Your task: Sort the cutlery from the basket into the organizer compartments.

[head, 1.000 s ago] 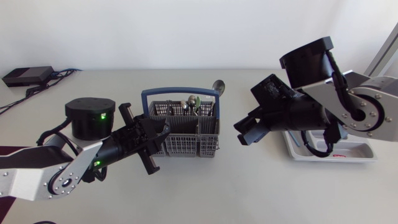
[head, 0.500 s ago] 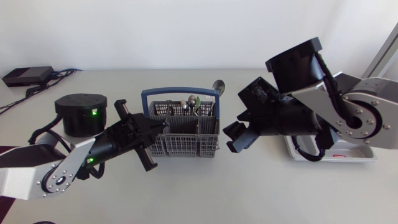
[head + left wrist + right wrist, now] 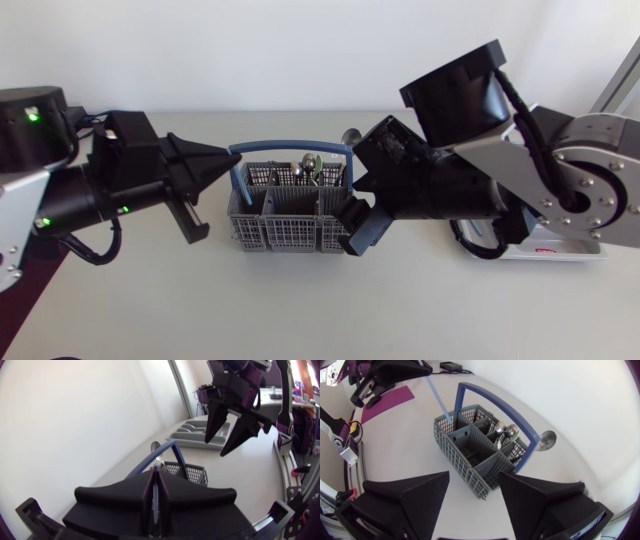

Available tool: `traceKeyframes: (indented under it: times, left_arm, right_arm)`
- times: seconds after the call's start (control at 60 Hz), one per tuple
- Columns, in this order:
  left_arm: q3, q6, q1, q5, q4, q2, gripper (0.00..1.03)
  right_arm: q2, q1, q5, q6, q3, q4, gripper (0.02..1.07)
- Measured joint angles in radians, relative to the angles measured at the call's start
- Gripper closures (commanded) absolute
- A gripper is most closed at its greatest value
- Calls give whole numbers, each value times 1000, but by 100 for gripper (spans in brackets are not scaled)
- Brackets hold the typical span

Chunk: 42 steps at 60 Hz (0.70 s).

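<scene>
Basket, one, grey with a blue handle, stands on the table. The left gripper is clamped on one thin blue utensil. The utensil's long axis slants down from the fingers, its lower tip in the corner compartment nearest that arm. The right gripper, fingers apart, is at the basket's other end. Several spoons stand in the basket, their exact count unclear. One organizer lies beyond.

You have a pale grey counter filling the lower part of the frame. At the upper left, thin cables trail along its far edge. A small black box sits there too, and a purple mat lies flat, apart from it.
</scene>
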Motion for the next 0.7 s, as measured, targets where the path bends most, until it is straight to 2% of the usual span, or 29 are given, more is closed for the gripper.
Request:
traceKeyframes:
  times: [0.333, 0.55, 0.7]
  left_arm:
    - [158, -272, 148, 290, -153, -19, 100]
    - [190, -389, 155, 375, -189, 34, 100]
    - [198, -441, 155, 401, -192, 63, 100]
  right_arm:
    - [0, 59, -53, 3, 55, 5, 36]
    - [11, 101, -64, 3, 89, 52, 36]
    - [42, 123, -68, 3, 105, 89, 36]
